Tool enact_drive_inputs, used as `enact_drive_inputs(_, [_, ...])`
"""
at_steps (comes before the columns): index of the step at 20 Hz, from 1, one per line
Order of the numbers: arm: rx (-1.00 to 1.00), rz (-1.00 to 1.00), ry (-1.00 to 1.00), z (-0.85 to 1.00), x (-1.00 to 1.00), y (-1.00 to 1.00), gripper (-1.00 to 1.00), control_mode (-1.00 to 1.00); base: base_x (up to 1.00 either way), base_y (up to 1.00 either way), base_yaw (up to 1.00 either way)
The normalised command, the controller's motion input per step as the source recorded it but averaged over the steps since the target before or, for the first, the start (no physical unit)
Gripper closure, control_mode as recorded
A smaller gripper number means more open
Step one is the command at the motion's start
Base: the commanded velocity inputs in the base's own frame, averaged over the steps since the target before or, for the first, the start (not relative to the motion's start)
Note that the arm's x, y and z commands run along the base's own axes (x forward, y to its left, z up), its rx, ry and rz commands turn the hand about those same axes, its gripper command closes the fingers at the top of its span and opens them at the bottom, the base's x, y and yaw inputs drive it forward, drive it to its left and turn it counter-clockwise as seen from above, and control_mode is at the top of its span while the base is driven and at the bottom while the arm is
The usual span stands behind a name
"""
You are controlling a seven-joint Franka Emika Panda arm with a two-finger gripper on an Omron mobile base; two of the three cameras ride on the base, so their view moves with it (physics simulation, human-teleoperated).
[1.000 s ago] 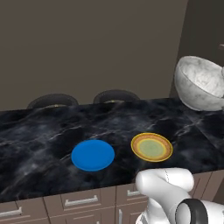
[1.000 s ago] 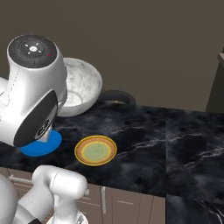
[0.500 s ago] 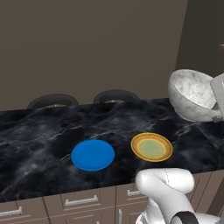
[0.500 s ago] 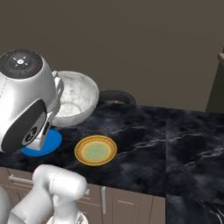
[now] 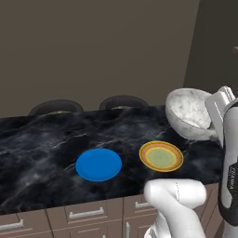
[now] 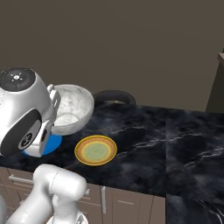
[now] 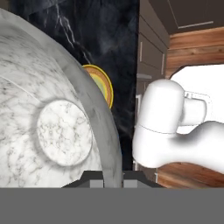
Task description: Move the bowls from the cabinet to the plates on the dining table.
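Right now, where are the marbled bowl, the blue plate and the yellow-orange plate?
marbled bowl [image 5: 190, 114], left base view, on its inner wall.
blue plate [image 5: 98, 164], left base view, on the middle of its flat face.
yellow-orange plate [image 6: 95, 150], right base view, on its greenish centre.

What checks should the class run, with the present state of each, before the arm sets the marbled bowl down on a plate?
1. Pincer shut on bowl rim: ok.
2. Bowl clear of the table, held in the air: ok.
3. Bowl upright: not ok, it is tilted on its side.
4. Yellow plate bare: ok.
5. Blue plate bare: ok.
6. Bowl straight above a plate: cannot tell.
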Motion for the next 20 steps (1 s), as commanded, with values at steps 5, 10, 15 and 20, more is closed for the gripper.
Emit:
enact_drive_inputs(5, [-0.06,0.03,0.05,-0.42,0.31,0.06,1.00,-1.00,0.00,0.00,0.00])
enact_drive_inputs(10, [-0.04,0.03,0.05,-0.39,0.33,0.06,1.00,-1.00,0.00,0.00,0.00])
enact_drive_inputs(15, [0.00,0.03,0.01,-0.21,0.36,0.01,1.00,-1.00,0.00,0.00,0.00])
enact_drive_inputs(20, [-0.04,0.02,0.03,-0.21,0.32,0.01,1.00,-1.00,0.00,0.00,0.00])
